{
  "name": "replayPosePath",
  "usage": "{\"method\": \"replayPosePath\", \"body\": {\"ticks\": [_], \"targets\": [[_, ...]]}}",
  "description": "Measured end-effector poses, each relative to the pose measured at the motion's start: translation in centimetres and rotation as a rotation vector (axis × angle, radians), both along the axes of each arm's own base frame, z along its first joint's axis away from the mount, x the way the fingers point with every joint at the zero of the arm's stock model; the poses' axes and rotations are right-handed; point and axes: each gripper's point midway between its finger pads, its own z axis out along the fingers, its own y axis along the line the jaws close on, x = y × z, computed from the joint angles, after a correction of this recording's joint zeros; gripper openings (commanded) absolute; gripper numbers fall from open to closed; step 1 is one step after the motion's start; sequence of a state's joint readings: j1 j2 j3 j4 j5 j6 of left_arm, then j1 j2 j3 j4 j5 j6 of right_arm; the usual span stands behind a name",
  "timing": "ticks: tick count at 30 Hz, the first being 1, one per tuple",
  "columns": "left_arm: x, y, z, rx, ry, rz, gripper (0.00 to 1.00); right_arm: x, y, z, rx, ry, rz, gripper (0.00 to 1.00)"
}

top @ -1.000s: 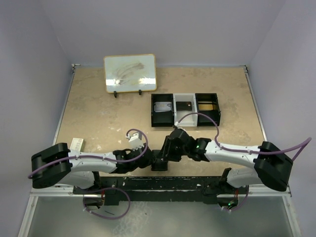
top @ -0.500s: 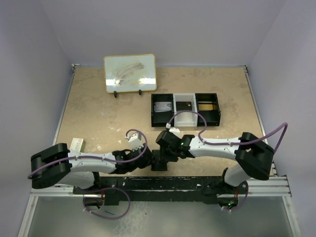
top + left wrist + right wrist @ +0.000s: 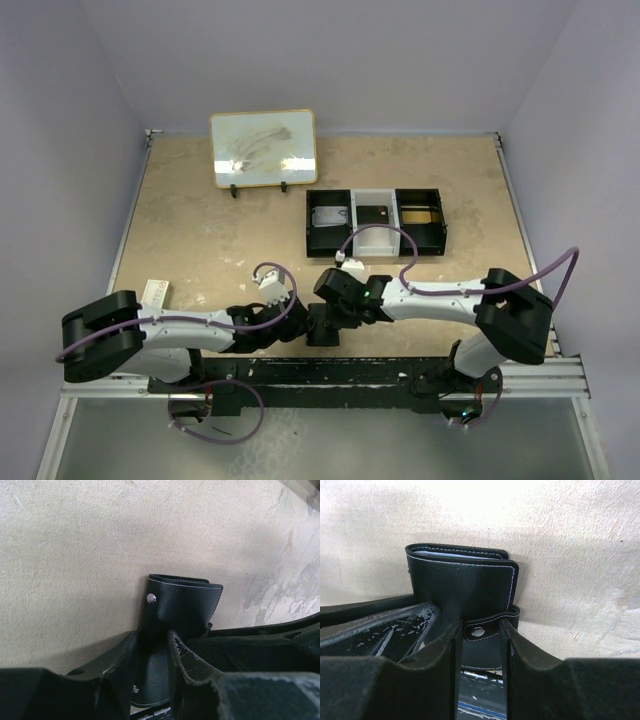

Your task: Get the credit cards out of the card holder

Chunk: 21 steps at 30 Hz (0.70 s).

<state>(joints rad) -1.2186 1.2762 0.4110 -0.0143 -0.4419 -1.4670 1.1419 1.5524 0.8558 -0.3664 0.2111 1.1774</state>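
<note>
One card holder [image 3: 182,605] is sitting between two claws, its long axis pointing out beyond their fingertips: the left claw [image 3: 152,642] is clamping its body, the right claw [image 3: 479,627] is straddling its closure tab [image 3: 495,620], grip indeterminate.

Pale lilac walls [image 3: 350,60] stand on three sides of a beige, worn table [image 3: 200,240]; the light is soft and even.

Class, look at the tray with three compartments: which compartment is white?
The middle compartment of the tray: its walls and floor are white, while the compartments on either side are black.
</note>
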Motion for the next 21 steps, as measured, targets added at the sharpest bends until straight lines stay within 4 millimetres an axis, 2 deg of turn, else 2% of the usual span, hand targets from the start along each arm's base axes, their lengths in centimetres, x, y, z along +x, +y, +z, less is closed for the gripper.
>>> {"method": "replayPosePath", "body": {"ticks": [8, 12, 21], "targets": [[0.2, 0.0, -0.3, -0.01, 0.011, 0.035, 0.24, 0.6, -1.4, 0.0, 0.181, 0.035, -0.04, 0.08], [0.3, -0.3, -0.5, -0.02, 0.017, 0.046, 0.24, 0.9, -2.3, 0.2, 0.252, 0.043, -0.055, 0.16], [0.5, -0.7, -0.3, -0.009, 0.017, 0.051, 0.24, 0.8, -4.8, -0.4, 0.181, 0.041, -0.071, 0.22]]}}
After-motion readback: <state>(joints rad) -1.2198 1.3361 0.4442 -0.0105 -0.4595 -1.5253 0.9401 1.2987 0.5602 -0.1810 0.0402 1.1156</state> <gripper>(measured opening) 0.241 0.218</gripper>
